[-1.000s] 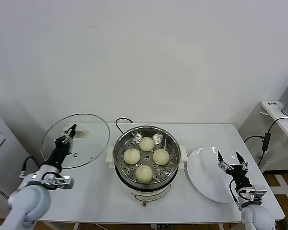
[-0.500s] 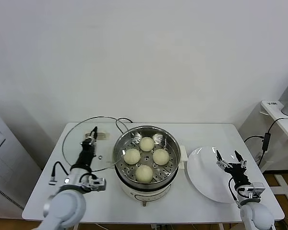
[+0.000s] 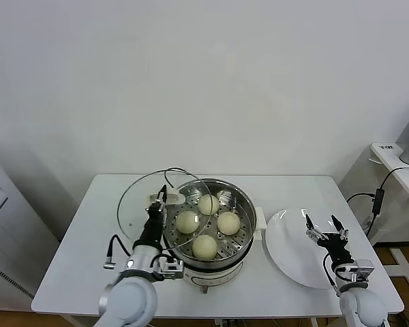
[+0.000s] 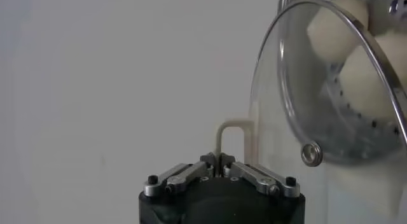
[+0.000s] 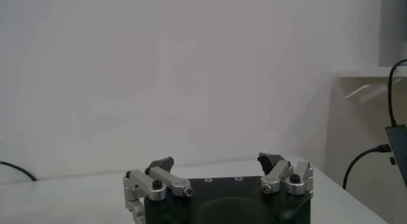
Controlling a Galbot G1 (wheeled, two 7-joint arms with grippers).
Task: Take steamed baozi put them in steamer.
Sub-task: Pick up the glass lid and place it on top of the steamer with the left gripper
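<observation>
Your left gripper (image 3: 163,198) is clenched on the cream handle (image 4: 232,135) of the glass lid (image 3: 144,204), holding it tilted at the left edge of the steamer (image 3: 208,228). Four baozi (image 3: 206,227) sit inside on the tray. Your right gripper (image 3: 322,228) hangs wide open over the white plate (image 3: 290,253).

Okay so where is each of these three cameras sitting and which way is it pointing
Head view: from above, looking down at the table, steamer, plate; both arms show.
Left wrist view: behind the left gripper, shut on the glass lid handle, facing the buns.
Right wrist view: behind the open right gripper, facing the wall.
Shared: lid, buns and steamer show in the head and left wrist views.
</observation>
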